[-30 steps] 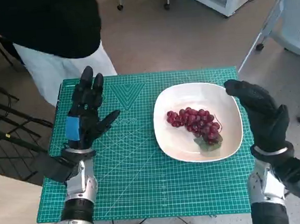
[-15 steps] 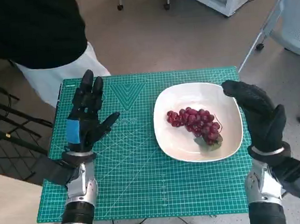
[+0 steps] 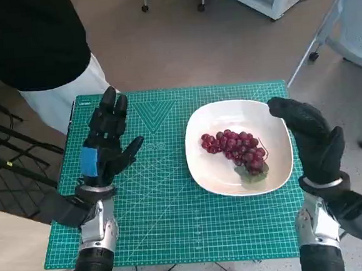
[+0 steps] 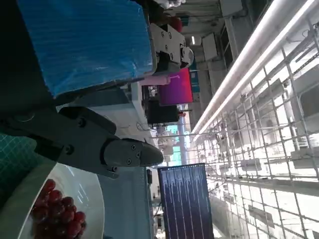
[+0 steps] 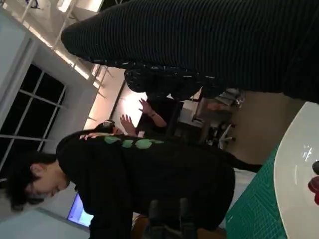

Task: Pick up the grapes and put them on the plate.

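A bunch of dark red grapes (image 3: 235, 149) with a green leaf lies in the middle of a white plate (image 3: 219, 176) on the right half of the green cutting mat (image 3: 155, 206). The left wrist view catches the grapes (image 4: 55, 214) and the plate's rim (image 4: 92, 199) too. My left hand (image 3: 105, 141) is raised over the mat's left side, fingers spread, holding nothing. My right hand (image 3: 309, 135) in its black glove hovers at the plate's right edge, fingers apart and empty. In the right wrist view the plate's edge (image 5: 294, 189) and a bit of the grapes show.
A person in a black top and white trousers (image 3: 43, 52) stands at the mat's far left corner, also seen as a person (image 5: 144, 174) in the right wrist view. A chair base (image 3: 342, 35) stands at the right. Floor lies beyond the mat.
The person at the far left has drawn back to the left. My left hand has shifted slightly; the right hand, grapes and plate stay where they were.
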Robot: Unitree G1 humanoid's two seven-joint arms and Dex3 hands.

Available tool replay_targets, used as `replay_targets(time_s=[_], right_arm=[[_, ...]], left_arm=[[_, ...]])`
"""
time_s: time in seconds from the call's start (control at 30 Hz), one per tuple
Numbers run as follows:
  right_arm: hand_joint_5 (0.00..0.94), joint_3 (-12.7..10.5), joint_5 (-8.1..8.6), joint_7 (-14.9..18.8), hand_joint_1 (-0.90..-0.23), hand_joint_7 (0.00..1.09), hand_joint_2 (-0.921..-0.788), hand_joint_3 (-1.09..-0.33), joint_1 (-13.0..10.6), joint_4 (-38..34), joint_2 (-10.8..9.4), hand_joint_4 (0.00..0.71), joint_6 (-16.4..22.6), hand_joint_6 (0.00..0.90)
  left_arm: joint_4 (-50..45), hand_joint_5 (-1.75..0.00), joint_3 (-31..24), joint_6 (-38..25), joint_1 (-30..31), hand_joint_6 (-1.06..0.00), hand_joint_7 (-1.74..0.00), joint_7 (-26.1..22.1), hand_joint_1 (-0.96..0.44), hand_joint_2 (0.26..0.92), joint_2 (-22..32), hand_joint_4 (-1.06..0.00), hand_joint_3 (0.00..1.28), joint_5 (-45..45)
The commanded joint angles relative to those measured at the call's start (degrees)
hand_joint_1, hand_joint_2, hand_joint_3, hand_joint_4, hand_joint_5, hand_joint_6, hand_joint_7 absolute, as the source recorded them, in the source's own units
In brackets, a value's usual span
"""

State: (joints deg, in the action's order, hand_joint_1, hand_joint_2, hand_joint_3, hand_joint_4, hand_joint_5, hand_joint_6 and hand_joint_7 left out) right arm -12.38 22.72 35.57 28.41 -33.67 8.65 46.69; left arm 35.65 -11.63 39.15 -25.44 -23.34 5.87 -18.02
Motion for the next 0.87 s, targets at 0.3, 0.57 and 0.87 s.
replay_targets(time_s=[0.3,0.57,0.87], right_arm=[[0.004,-0.03,-0.39,-0.40,-0.512,0.26,-0.921,-0.563,-0.04,-1.43,-0.24,0.193,-0.48,0.064],[0.006,0.20,-1.06,-1.06,-0.517,0.25,-0.921,-0.564,0.33,-1.10,-0.20,0.199,-1.08,0.076],[0.006,0.86,-1.85,-1.79,-0.522,0.24,-0.921,-0.565,0.66,-0.42,-0.31,0.203,-1.77,0.085]], left_arm=[[-2.87,0.00,0.86,-2.27,1.54,-0.24,0.00,-0.37,-0.40,0.921,-0.05,-0.17,0.28,0.32],[-4.17,0.00,1.29,-3.66,2.13,-0.25,0.00,-1.45,-0.40,0.921,-0.28,-0.17,0.28,-0.56],[-4.99,0.00,1.40,-4.69,2.29,-0.25,0.00,-3.79,-0.39,0.921,-0.64,-0.17,0.29,-2.05]])
